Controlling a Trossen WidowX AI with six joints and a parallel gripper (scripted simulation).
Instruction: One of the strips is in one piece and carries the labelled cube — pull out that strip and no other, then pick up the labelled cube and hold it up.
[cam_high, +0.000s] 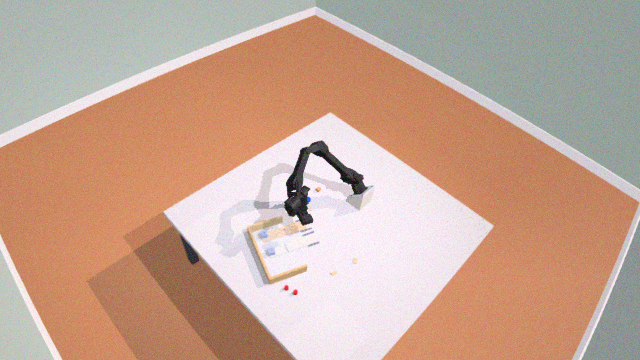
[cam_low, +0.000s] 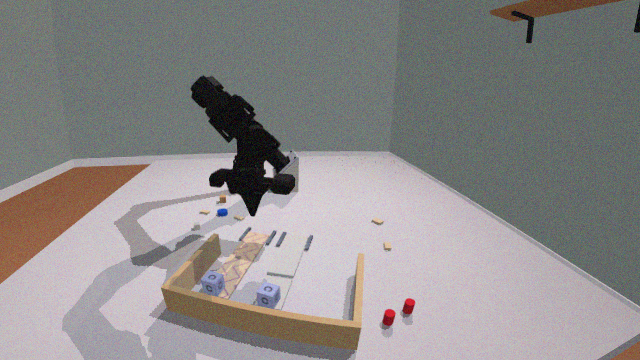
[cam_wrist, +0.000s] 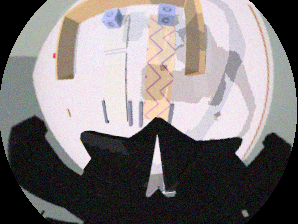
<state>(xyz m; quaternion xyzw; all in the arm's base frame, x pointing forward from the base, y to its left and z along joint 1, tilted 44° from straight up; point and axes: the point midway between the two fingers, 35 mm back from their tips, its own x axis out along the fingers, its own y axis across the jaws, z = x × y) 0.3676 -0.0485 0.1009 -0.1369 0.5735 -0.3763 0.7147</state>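
Counting two labelled cubes (cam_low: 213, 283) (cam_wrist: 166, 15) | two strips (cam_low: 231, 270) (cam_wrist: 160, 60) | two red cylinders (cam_high: 291, 290) (cam_low: 389, 317) | one claw (cam_high: 306, 219) (cam_low: 252, 212) (cam_wrist: 157, 120), tips pressed together

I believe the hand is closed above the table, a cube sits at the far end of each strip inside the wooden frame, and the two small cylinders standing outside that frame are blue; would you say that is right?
Not quite: the two small cylinders are red, as the exterior view shows. The rest stands.
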